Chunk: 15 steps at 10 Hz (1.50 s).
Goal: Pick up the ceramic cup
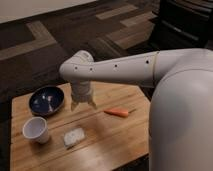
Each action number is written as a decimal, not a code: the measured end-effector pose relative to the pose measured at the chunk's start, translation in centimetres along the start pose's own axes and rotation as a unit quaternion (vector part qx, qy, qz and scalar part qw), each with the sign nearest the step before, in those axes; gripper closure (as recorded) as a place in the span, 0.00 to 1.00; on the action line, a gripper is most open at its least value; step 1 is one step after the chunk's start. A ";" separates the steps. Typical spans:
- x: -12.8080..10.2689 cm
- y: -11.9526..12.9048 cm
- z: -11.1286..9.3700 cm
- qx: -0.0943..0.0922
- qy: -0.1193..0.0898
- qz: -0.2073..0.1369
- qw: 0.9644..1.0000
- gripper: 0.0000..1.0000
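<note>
Camera view, w/ us looking down at the cup (36, 130): it stands upright on its base, mouth up, so its long axis is vertical, and we see the greyish inside. It sits on the wooden table (115, 142), front-left part as seen, close to the left edge. We see a strip of bare wood btwn cup and front edge.

Behind it, apart, is a dark blue bowl (46, 100), wider than the cup, w/ smth pale inside that we can't make out. Just right of the cup lies a small whitish packet (74, 136), near but not touching. Farther right, well apart, a carrot (117, 112) lies flat, pointing across the table. Open wood stretches right of the packet and in front of the carrot.

The gripper (83, 105) hangs pointing down over the table's back-middle, just right of the bowl, well apart from the cup. Its fingers (74, 105) are spread; they grasp nothing and touch no object. The white arm (120, 70) reaches in from the robot body (185, 115) at right.
</note>
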 end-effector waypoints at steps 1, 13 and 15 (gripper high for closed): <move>0.0 0.0 0.0 0.000 0.000 0.000 1.000 0.35; 0.6 6.5 -3.6 0.025 -0.014 -0.103 0.994 0.35; 1.6 10.9 -4.7 0.028 -0.018 -0.176 0.984 0.35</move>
